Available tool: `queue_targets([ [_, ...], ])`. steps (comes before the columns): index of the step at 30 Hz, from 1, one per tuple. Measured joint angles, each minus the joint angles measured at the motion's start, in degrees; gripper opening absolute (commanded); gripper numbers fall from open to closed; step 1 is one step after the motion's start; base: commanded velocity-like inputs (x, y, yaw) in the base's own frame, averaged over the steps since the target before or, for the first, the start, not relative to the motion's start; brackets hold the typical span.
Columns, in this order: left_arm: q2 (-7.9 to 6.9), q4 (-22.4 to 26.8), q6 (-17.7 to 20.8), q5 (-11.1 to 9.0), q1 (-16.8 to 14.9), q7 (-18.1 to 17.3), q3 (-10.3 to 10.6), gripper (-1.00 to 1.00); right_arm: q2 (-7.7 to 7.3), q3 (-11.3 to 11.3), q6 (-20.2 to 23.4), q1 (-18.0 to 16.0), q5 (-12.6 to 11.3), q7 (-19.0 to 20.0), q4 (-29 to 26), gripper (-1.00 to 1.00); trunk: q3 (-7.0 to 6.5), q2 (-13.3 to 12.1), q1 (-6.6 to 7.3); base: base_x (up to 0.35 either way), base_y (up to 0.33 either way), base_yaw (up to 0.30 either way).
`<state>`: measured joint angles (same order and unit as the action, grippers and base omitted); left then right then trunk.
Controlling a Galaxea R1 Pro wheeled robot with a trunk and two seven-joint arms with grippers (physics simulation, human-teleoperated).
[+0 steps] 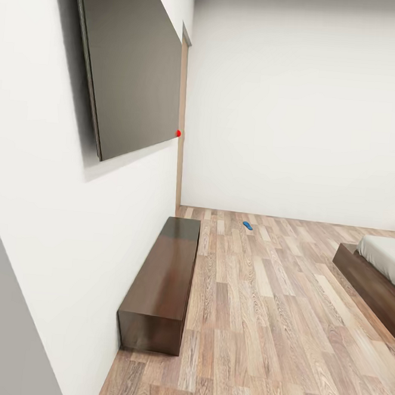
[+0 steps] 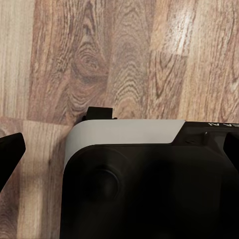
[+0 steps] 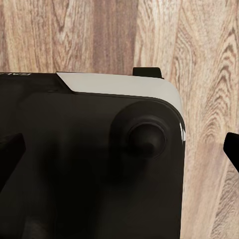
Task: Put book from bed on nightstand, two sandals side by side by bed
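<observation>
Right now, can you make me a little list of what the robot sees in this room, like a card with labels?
Room: bedroom with white walls and a wooden floor
On the left wall: a big dark flat panel
Below it: a long low dark-wood bench against the wall
Blue thing: one sandal on the floor far ahead, near the back wall
Right edge: a corner of the bed, grey mattress on a dark frame
Book: not spotted from here
Wrist views: wooden floor beneath the robot's dark and white body
End effectors: open or shut cannot be told
</observation>
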<state>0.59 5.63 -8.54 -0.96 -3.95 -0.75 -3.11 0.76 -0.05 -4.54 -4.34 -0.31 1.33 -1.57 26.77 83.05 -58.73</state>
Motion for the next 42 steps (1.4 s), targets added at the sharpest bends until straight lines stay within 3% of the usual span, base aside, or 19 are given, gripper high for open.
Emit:
queue_targets([
  [42, 0.00, 0.0, 0.0, 0.0, 0.0, 0.0, 0.0, 1.00, 0.00, 0.0, 0.0, 0.0, 0.0, 0.0, 0.0, 1.00, -0.01, 0.0, 0.00, 0.000, 0.000, 0.000],
])
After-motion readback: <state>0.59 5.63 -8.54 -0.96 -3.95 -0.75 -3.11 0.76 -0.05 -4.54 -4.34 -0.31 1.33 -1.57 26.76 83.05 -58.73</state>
